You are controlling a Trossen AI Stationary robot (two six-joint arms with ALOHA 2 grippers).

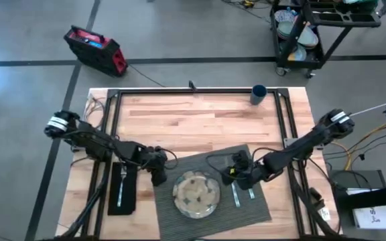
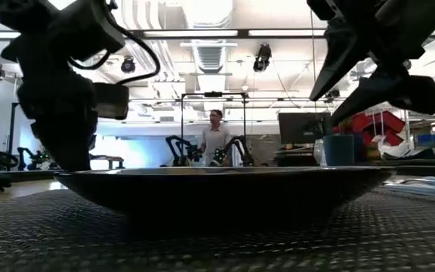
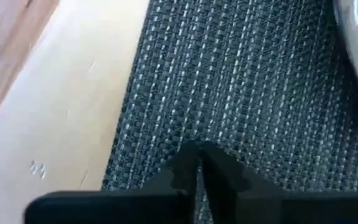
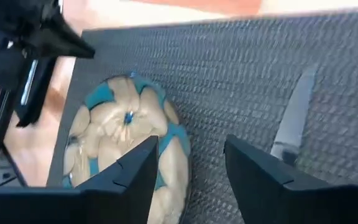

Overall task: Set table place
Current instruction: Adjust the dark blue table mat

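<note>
Light wood planks make up the table (image 1: 179, 120), edged with black rails. No writing on anything here can be read.

The grey ribbed mat (image 1: 246, 207) lies at the near middle of the table, turned a little askew. On it sits the round plate (image 1: 196, 194), silvery from above and showing a pale petal pattern on blue in the right wrist view. Just right of the plate, on the mat, lie a knife (image 1: 235, 194) and a second, shorter utensil (image 1: 251, 194) which I cannot identify. A black napkin (image 1: 122, 191) lies on the wood left of the mat, apart from it, with a fork (image 1: 121, 187) on top. A dark blue cup (image 1: 259, 94) stands at the far edge of the table, well away from the mat.

The left gripper (image 1: 159, 175) is over the mat's left edge, just beside the plate; its fingers (image 3: 219, 174) are closed together, tips at the weave, holding nothing. The right gripper (image 1: 233, 175) is above the mat between plate and knife, its jaws spread wide and empty; in its own view the knife blade (image 4: 297, 112) lies beyond one finger.
</note>
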